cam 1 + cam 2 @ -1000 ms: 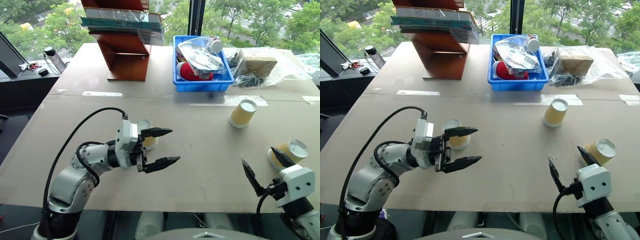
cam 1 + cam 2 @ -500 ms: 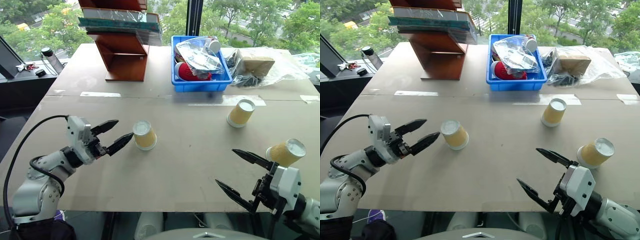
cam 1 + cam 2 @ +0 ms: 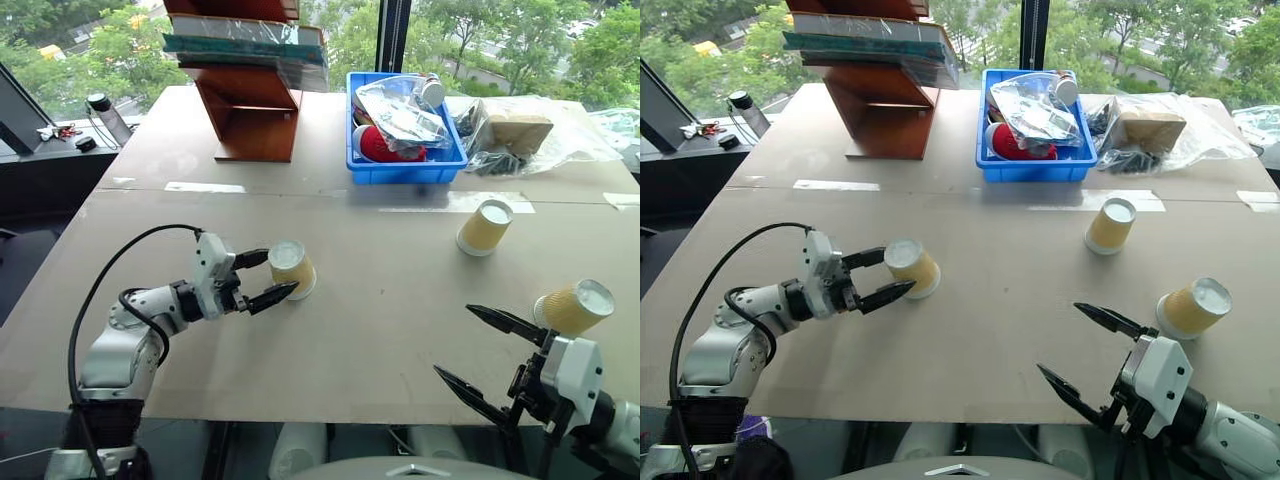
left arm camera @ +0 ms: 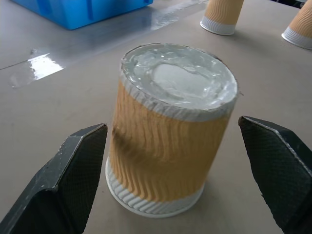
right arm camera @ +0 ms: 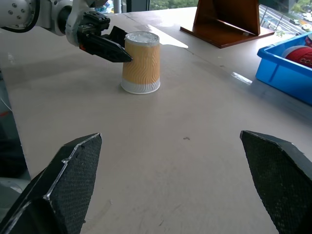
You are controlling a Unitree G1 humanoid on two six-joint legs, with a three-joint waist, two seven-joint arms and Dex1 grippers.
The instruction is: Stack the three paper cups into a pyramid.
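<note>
The robot's left gripper (image 3: 262,276) has been moving in from the table's left side and is now bracketing the nearest upside-down yellow-tan ribbed paper cup (image 3: 291,268), black fingers spread either side; contact is hard to judge, probably none yet. The right gripper (image 3: 490,357) is hovering wide open and empty near the table's front edge. A second cup (image 3: 484,227) is standing mid-table, a third (image 3: 574,306) just beyond the right gripper. All three are sitting well apart, so stacking is only beginning.
</note>
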